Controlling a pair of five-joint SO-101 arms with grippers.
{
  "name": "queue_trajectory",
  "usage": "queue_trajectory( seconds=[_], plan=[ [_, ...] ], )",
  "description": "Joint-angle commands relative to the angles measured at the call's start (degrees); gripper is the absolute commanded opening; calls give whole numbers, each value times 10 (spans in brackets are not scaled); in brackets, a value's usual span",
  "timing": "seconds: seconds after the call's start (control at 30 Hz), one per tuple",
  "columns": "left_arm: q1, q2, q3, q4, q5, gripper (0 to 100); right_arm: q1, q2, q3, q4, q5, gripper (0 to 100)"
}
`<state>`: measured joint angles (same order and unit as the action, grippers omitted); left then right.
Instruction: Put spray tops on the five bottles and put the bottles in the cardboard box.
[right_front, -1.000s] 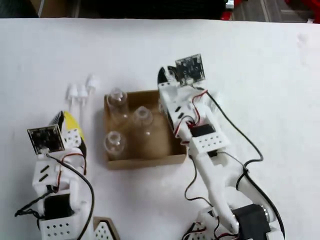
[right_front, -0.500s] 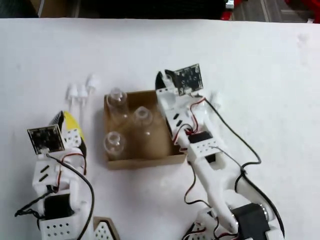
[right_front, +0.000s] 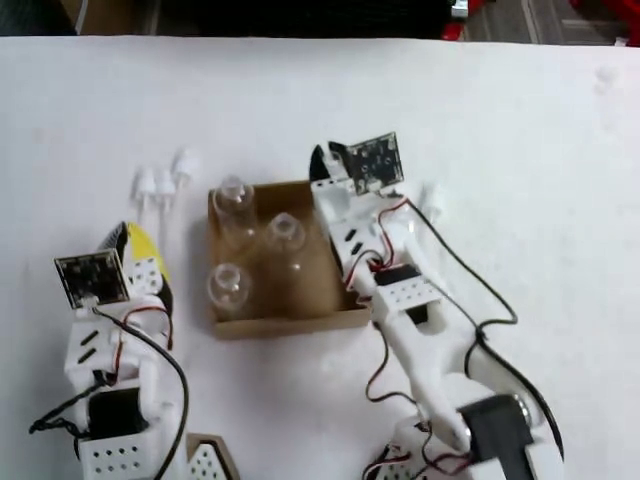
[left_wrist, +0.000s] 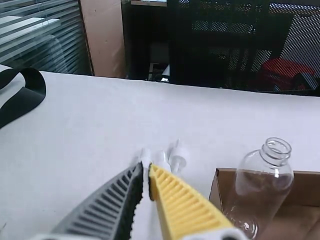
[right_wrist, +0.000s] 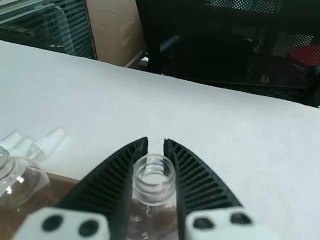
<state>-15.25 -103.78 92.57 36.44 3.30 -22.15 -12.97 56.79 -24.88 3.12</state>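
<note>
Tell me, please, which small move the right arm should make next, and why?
Probably lower the right gripper a little and release. It clasps the bare threaded neck of a bottle at the right side of the cardboard box, where room seems free beside the three bottles standing there. None wears a top yet; the spray tops lie on the table beside the box.

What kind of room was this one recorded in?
Probably an office or lab bench setup, not a home: a white table with slatted window blinds and black mesh furniture behind it. The right gripper holds a bottle at a cardboard box.
</note>
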Motion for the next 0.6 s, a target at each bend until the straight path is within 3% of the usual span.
queue_trajectory(
  seconds=[0.0, 0.57],
  plan=[
    [2, -10, -31, -16, -7, 28, -4, 40, -2, -79, 9, 15],
    [2, -10, -31, -16, -7, 28, -4, 65, 14, -115, 9, 15]
  ],
)
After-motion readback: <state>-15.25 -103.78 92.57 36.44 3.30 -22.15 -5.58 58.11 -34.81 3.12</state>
